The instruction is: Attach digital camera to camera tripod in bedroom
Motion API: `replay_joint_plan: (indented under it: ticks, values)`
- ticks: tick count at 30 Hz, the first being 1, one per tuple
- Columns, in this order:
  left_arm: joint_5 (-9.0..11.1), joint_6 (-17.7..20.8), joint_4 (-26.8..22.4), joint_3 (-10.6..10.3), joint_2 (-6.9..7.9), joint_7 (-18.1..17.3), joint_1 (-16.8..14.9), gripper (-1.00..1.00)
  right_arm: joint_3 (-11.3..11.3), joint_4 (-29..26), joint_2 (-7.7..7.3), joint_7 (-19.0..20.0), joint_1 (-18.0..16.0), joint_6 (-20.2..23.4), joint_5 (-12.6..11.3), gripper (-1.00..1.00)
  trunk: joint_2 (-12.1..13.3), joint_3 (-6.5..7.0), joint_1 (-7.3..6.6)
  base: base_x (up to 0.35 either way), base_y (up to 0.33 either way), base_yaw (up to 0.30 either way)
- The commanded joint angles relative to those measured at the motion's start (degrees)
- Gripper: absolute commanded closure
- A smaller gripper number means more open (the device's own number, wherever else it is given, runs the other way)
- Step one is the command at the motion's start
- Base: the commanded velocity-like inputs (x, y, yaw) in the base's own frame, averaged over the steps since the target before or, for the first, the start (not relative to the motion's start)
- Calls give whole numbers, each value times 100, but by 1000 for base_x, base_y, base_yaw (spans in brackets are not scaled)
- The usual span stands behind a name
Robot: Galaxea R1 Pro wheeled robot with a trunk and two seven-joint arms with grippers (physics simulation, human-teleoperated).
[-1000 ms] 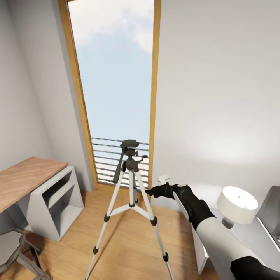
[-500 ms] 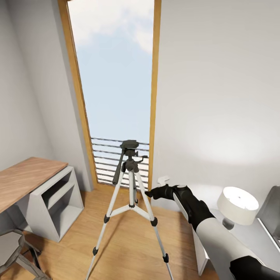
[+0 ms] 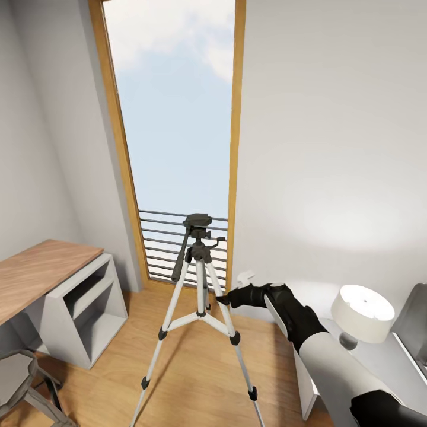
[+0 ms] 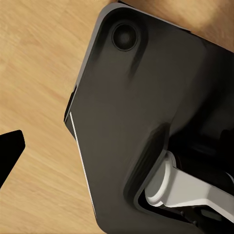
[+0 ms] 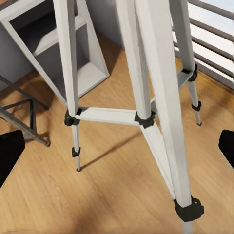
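The camera tripod [image 3: 198, 261] stands on the wood floor before the tall window. It has silver legs, black joints and a black pan head [image 3: 197, 222] with a long handle sloping down. My right gripper [image 3: 224, 299] reaches out from the right, level with the upper legs and close beside the nearest one. In the right wrist view the tripod's legs [image 5: 146, 97] rise close ahead, and its black fingertips [image 5: 9, 153] stand wide apart with nothing held, so it is open. The left gripper's fingertip [image 4: 9, 153] hangs over the floor beside my dark base [image 4: 146, 122]. The digital camera is out of view.
A wood-topped desk [image 3: 41, 270] with a white shelf unit [image 3: 83, 308] and a grey chair [image 3: 21, 379] stand at the left. A white-shaded lamp [image 3: 362, 311] sits on a white bedside table [image 3: 388, 356] at the right. The window's railing [image 3: 160, 243] is behind the tripod.
My right gripper has edged left and slightly down, closer to the tripod's near leg. The tripod has not moved.
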Motion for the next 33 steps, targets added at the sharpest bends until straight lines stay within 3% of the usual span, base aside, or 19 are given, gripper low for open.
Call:
replay_joint_plan:
  ticks: [1, 18, 33]
  values:
    - [25, -10, -6, 3, -1, 1, 3, -100, -1, -5, 1, 58, -1, 30, 13, -100, -3, -1, 2, 0, 0, 0]
    - [23, -10, -6, 1, -1, 1, 3, -100, -1, 49, 4, 206, -4, -10, 28, -100, -3, -1, 2, 3, 0, 0]
    - [16, -10, -6, -1, -1, 1, 3, -100, 4, 175, 13, 207, 0, -33, 30, -100, -3, -1, 2, 181, 0, 0]
